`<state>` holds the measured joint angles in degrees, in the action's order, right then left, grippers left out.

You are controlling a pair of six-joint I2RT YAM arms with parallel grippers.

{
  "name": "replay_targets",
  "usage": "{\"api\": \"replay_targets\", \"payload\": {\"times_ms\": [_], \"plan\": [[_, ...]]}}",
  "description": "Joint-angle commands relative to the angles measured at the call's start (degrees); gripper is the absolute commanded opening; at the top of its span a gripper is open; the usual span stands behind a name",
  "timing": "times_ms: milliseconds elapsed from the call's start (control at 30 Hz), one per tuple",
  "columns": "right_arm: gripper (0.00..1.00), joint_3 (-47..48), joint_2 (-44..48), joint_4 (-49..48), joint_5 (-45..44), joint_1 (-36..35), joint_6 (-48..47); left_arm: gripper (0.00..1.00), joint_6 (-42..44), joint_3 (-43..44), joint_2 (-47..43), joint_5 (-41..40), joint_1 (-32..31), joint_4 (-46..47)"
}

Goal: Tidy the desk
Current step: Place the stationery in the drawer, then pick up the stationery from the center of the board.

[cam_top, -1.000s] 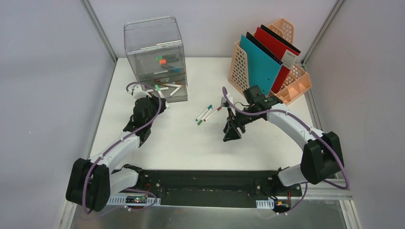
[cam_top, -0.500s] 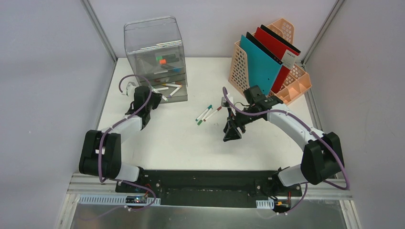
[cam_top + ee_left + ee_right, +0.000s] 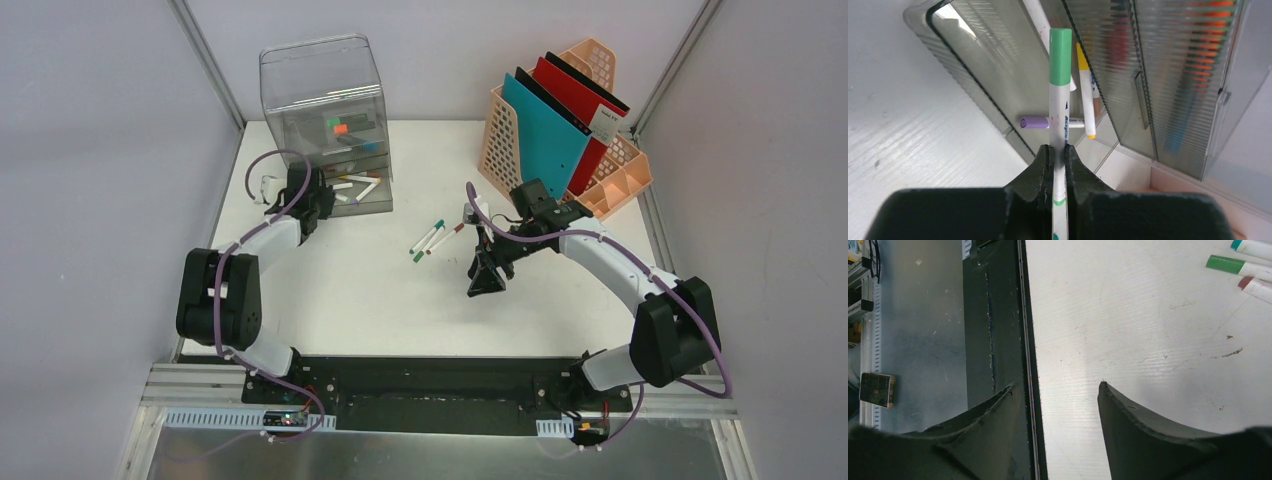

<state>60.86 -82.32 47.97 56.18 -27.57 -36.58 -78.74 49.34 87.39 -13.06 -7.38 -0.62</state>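
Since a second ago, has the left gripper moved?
Yes: the left gripper, shut on the green-capped marker, moved up the view toward the clear drawer unit.

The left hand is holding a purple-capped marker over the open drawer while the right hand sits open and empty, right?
Not quite: the left wrist view shows the marker in the left hand has a green cap. It hangs over the open drawer, and the right hand is open and empty.

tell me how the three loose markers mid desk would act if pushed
The markers look round, so they'd probably roll on the smooth desk. Their slim plastic barrels likely make them stiff and light. Lying side by side, one pushed would probably knock its neighbours.
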Motion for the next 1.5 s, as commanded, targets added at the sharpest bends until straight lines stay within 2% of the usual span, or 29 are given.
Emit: {"api": "replay_targets", "payload": {"times_ms": [0, 100, 200, 333, 533, 600, 733, 800, 867, 967, 1100, 1167, 1233, 1367, 1467], "plan": [[0.61, 2.1, 2.3, 0.0, 0.9, 0.1, -1.8, 0.08, -4.0, 5.9, 3.1, -0.8, 1.2, -3.6], [0.61, 2.1, 2.6, 0.0, 0.7, 0.1, -1.9, 0.21, -4.0, 8.3, 4.7, 0.2, 1.8, -4.4], [0.61, 2.1, 2.7, 0.0, 0.6, 0.1, -2.0, 0.42, -3.4, 9.6, 5.4, 1.2, 2.3, -3.7], [0.61, 2.1, 3.0, 0.0, 0.3, 0.1, -2.2, 0.62, -0.5, 7.2, 4.0, 3.5, 2.5, 4.2], [0.61, 2.1, 3.0, 0.2, 0.0, 0.1, -2.6, 0.69, 6.7, -0.2, -2.8, 8.9, 2.5, 18.2], [0.61, 2.1, 3.1, 0.3, -0.2, 0.1, -2.8, 0.72, 11.6, -3.8, -5.5, 12.4, 2.5, 23.9], [0.61, 2.2, 3.9, 0.9, -0.2, 0.1, -4.0, 0.76, 21.7, -13.3, -10.4, 25.9, 2.5, 42.7], [0.61, 1.9, 4.6, 0.9, -0.1, 0.2, -4.7, 0.78, 22.7, -17.5, -11.2, 31.9, 2.5, 51.2], [0.62, 1.8, 5.1, 1.1, 0.0, 0.2, -5.6, 0.81, 22.8, -20.1, -12.4, 36.9, 2.5, 55.7], [0.62, 1.9, 5.3, 1.7, -0.7, 0.4, -6.6, 0.82, 23.3, -21.0, -14.1, 44.6, 2.5, 53.6], [0.62, 1.9, 5.2, 2.0, -1.0, 0.5, -7.2, 0.85, 25.8, -21.8, -16.1, 50.3, 1.5, 49.8], [0.62, 1.9, 5.1, 2.2, -1.2, 0.6, -7.5, 0.92, 28.2, -22.4, -17.6, 50.4, 0.2, 47.1], [0.62, 2.0, 4.9, 2.4, -1.3, 0.6, -7.7, 0.95, 31.9, -22.1, -19.6, 49.1, -2.0, 41.9], [0.62, 2.1, 4.7, 2.7, -1.4, 0.5, -8.0, 0.96, 39.9, -20.6, -22.7, 44.0, -8.4, 30.9], [0.62, 2.0, 4.7, 2.6, -1.5, 0.6, -8.1, 0.95, 42.6, -20.3, -22.9, 42.5, -11.6, 28.8]]}}
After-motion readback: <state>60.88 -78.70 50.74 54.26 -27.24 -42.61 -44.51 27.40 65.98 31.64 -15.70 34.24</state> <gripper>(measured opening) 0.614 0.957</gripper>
